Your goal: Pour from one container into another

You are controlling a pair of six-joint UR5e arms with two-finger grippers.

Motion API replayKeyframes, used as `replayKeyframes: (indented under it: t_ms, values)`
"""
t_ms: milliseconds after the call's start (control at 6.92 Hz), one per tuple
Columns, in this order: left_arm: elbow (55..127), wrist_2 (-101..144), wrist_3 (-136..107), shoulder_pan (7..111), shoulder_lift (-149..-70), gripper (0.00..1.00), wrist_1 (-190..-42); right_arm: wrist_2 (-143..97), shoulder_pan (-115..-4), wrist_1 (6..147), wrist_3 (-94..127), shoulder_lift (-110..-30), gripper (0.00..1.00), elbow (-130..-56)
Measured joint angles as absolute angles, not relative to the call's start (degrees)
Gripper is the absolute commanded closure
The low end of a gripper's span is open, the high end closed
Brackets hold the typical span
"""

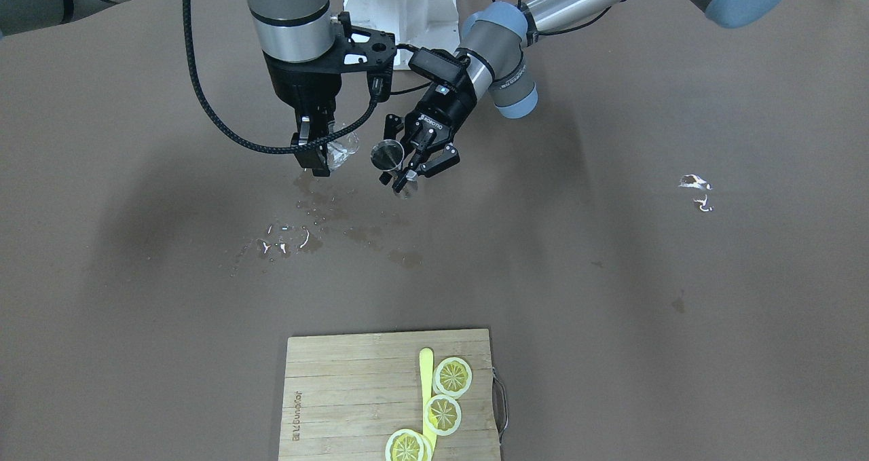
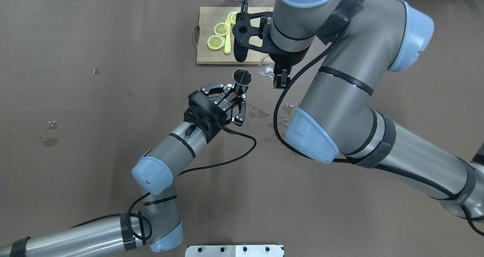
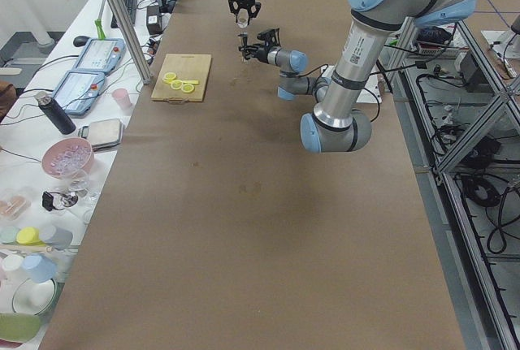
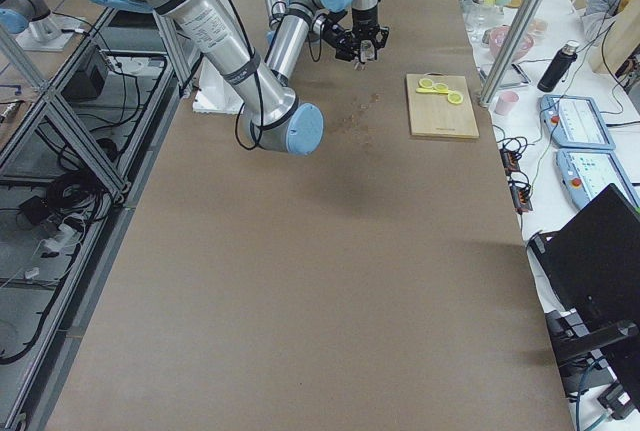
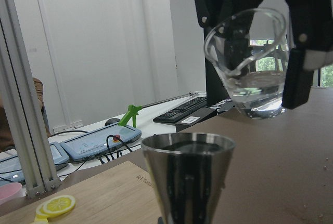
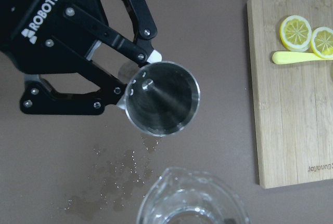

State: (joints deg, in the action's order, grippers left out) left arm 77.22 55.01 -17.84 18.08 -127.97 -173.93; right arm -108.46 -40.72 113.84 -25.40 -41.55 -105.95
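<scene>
1. In the overhead view, the left gripper (image 2: 231,98) is seen left of centre. Its jaws are closed on the narrow lower part of a steel jigger (image 2: 242,76), which is held clear of the table with its mouth up.
2. Just right of the jigger, a clear cup (image 2: 266,68) is clamped by the right gripper (image 2: 275,77), which comes down from above. Most of the cup is hidden there by the wrist.
3. What is hidden overhead is shown in the left wrist view. The cup is tilted with its spout toward the jigger, higher than the jigger's rim and apart from it. Water (image 5: 257,91) is pooled in the cup's base, and the cup is pressed between black fingers (image 5: 299,52).
4. The right wrist view looks into the jigger. A bright, brushed metal cone is seen, pinched below its rim by the left gripper's pads. Whether liquid lies inside cannot be told. The cup's rim is cut off by the lower edge of that view. At the right, a wooden cutting board (image 6: 291,130) is seen with lemon slices (image 6: 296,33) and a yellow knife (image 6: 299,56) lying on it.
5. In the front-facing view splashes are clearly shown on the brown table (image 1: 679,352). They lie below the two containers, and the board is well apart from them.
</scene>
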Motion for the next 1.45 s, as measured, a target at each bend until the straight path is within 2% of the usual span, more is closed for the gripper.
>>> replayKeyframes:
  t_ms: [867,1446]
  values:
    - [77.5,53.6,-17.8,17.9,-127.7,1.0,-173.9,-108.5,-40.2,124.9,-26.3,-37.1,1.0,-105.3]
    - [77.6,53.4,-17.8,17.4,-127.9,1.0,-173.9,-108.5,-39.6,128.4,-27.6,-32.4,1.0,-99.7]
